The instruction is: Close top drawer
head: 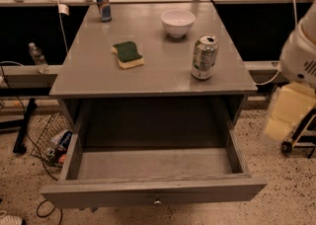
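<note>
- The wide grey wooden top drawer (153,192) is nearest the camera. It is pulled far out of the cabinet, so its shallow box interior is exposed. Its flat front panel carries a small round metal knob (157,201) at the centre.
- The pale cream end effector (288,116) hangs at the right edge of the view. It is beside the drawer's right wall, apart from it and well away from the knob. I cannot tell whether it is released or clenched, and nothing shows in its hold.
- Judging by this, the closing has not yet begun and the step in hand is the approach. The next move calls for bringing the end effector round to the front panel, near the knob. It should then push straight back along the drawer's run so the box slides in squarely and does not jam.
- Behind the drawer, the grey flat surface (98,78) of the cabinet carries a silver drink can (204,57) at the right and a green-and-yellow sponge (128,54) left of centre.
- Farther back on it are a white round bowl (177,22) and, at the far left corner, a slim blue can (102,3).
</note>
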`<control>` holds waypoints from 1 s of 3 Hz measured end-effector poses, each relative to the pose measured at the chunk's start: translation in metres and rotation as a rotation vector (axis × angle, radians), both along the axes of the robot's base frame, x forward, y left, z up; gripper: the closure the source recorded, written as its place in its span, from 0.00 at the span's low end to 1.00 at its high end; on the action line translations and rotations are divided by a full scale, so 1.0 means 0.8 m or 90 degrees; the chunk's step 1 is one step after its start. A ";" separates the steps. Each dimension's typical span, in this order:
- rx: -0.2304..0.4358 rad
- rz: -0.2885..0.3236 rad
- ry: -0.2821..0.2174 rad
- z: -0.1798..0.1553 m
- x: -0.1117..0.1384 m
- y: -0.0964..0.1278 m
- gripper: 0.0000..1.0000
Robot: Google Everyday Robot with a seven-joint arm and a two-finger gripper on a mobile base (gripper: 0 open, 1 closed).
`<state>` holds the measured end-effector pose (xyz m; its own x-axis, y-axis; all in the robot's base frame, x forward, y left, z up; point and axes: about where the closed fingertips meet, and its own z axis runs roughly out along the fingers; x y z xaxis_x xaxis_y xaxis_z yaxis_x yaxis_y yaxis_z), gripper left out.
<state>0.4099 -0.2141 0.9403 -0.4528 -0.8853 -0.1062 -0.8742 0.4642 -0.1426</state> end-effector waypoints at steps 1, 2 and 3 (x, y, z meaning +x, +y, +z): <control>-0.004 -0.142 0.092 -0.068 -0.053 0.004 0.00; 0.020 -0.259 0.198 -0.148 -0.109 0.011 0.00; 0.018 -0.310 0.261 -0.195 -0.136 0.012 0.00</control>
